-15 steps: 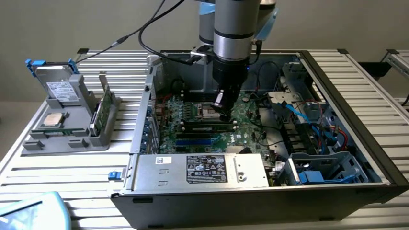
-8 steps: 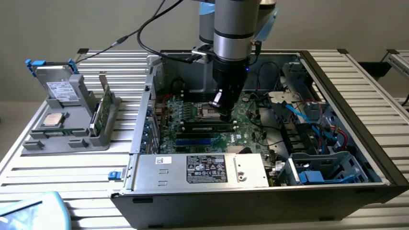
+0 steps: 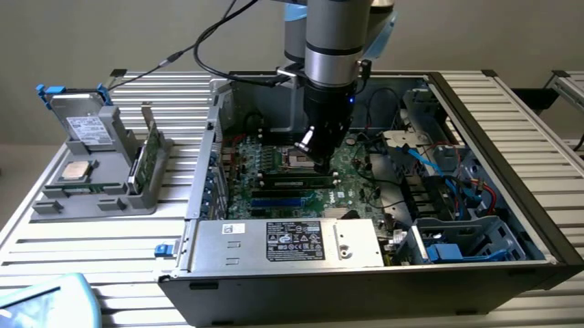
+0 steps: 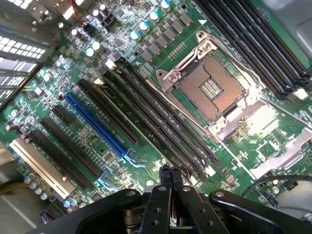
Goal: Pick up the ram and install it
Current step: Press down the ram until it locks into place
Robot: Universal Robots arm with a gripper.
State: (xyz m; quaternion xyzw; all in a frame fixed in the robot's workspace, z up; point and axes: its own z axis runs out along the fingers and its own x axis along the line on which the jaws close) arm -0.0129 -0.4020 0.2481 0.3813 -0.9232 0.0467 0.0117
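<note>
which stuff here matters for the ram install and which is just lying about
For the job:
gripper, shut, low over the motherboard
ram lying in a slot below it
memory slots

Lying about:
processor chip and green card in the grey holder
power supply
empty processor socket

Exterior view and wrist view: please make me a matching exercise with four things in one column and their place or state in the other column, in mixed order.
Things:
1. end effector
2. processor socket
3. power supply box
4. grey holder

Places or states:
A. outside the computer case, on the exterior view's left
B. shut, above the motherboard
C. empty, contacts bare
D. silver, with a black label, at the case's near wall

Pairs: 1-B, 2-C, 3-D, 4-A
</note>
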